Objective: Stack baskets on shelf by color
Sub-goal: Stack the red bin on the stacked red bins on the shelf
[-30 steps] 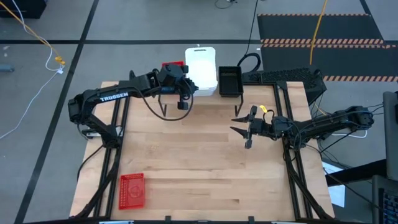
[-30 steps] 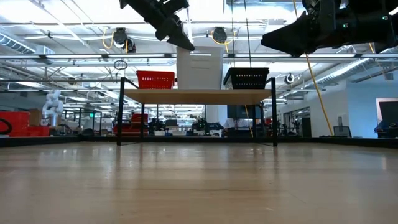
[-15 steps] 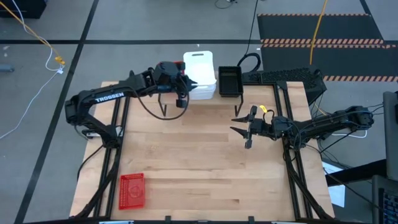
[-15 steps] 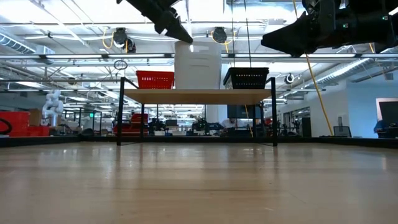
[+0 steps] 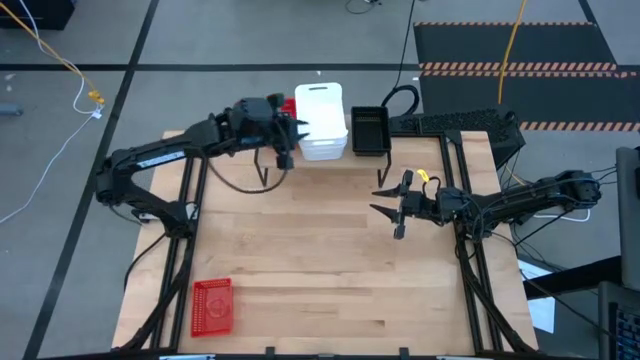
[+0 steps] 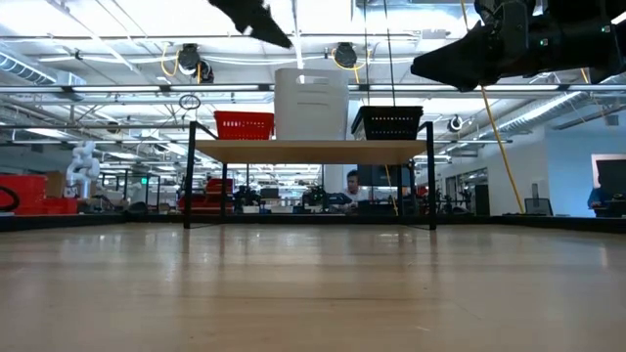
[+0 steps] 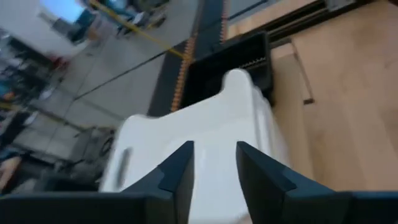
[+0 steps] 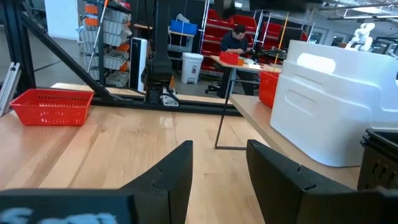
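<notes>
So from the high view: my left gripper (image 5: 290,128) sits up over the shelf's left end, just beside the white baskets (image 5: 321,122), with a sliver of the red baskets (image 5: 288,104) peeking out past my wrist. The black baskets (image 5: 369,130) are on the white stack's other side. One lone red basket (image 5: 211,306) lies way off at the near-left corner of the table (image 5: 320,270), and I'd say that's the one left to fetch, since its colour mates are already up there. My right gripper (image 5: 390,205) waits mid-table, fingers spread.

Low view: the shelf (image 6: 311,150) carries red (image 6: 244,125), white (image 6: 311,104) and black (image 6: 387,122) in a row, each colour in its own pile, white tallest. My left fingers (image 6: 256,18) hang above, between red and white, touching nothing.

Left wrist view: my left fingers (image 7: 177,171) are apart with nothing between them, looking down onto the white stack (image 7: 205,137); so the hold is let go.

Right wrist view: right fingers (image 8: 177,163) wide, empty, pointed across the table toward its left side, and the stray red basket (image 8: 48,106) is sitting on the table.
</notes>
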Robot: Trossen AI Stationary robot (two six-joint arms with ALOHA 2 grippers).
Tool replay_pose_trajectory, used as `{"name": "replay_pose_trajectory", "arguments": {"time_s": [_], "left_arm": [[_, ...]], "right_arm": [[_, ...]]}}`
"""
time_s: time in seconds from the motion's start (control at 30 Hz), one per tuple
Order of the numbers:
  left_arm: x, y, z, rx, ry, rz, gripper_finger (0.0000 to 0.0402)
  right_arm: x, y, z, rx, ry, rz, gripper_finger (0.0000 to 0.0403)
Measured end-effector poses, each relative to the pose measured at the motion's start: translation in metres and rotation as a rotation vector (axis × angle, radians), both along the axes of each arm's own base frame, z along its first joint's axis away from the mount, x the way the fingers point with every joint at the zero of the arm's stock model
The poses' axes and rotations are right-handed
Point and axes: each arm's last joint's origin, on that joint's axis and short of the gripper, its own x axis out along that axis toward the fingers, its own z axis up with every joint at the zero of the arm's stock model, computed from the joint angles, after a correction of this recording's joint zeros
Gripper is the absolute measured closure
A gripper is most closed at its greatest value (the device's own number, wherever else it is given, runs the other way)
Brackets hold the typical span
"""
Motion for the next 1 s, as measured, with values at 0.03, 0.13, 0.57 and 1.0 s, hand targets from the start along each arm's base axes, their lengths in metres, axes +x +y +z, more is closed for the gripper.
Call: {"name": "replay_pose_trajectory", "arguments": {"time_s": [0.03,0.13,0.57,1.0], "left_arm": [[-0.006,-0.004,0.005,0.014,-0.001,0.021,0.0274],[-0.026,-0.022,0.017,0.008,0.003,0.080,0.0249],[-0.090,-0.170,-0.057,-0.794,0.520,0.214,0.0232],[-0.123,-0.361,-0.124,-1.110,0.559,0.308,0.0253]], "right_arm": [[0.000,0.000,0.000,0.001,0.003,0.000,0.0259],[0.000,0.000,-0.001,0.004,0.008,0.000,0.0259],[-0.001,0.000,0.012,-0.215,-0.075,-0.014,0.0259],[-0.002,-0.012,0.019,-0.238,-0.142,-0.086,0.0259]]}}
